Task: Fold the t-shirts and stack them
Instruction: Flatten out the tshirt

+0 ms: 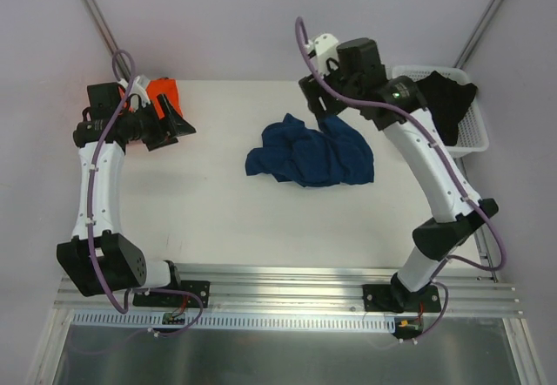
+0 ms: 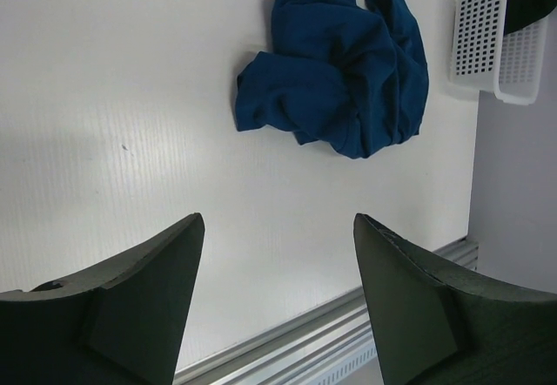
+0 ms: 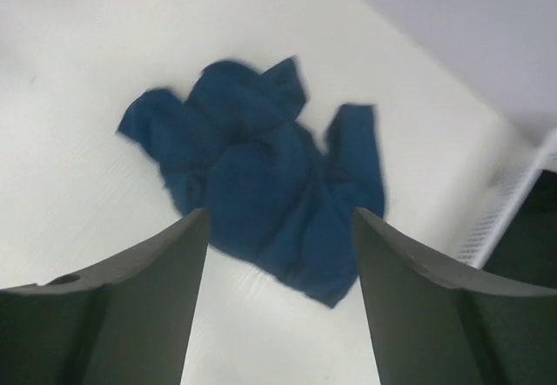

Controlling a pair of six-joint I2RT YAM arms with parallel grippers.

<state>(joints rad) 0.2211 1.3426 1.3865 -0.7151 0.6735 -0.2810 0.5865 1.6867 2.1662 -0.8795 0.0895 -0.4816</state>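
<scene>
Navy t-shirt (image 1: 309, 154) lies crumpled in heap at middle of table (image 1: 209, 202), print not visible. Orange t-shirt (image 1: 163, 96) at far left corner, behind left claw (image 1: 174, 125). My right claw (image 3: 280, 219) hovers over navy heap, fingers spread wide, nothing between. Left claw also spread, empty. Cloth I judge soft, light, limp; will sag. Better pinch sleeve or hem edge, not thick middle.

White arms (image 1: 97, 185) carry black joints (image 1: 109, 263) and purple cables (image 1: 298, 37).

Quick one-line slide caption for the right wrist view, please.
Right claw, open, hovers above the crumpled navy t-shirt lying on the white table, basket edge at right.
</scene>
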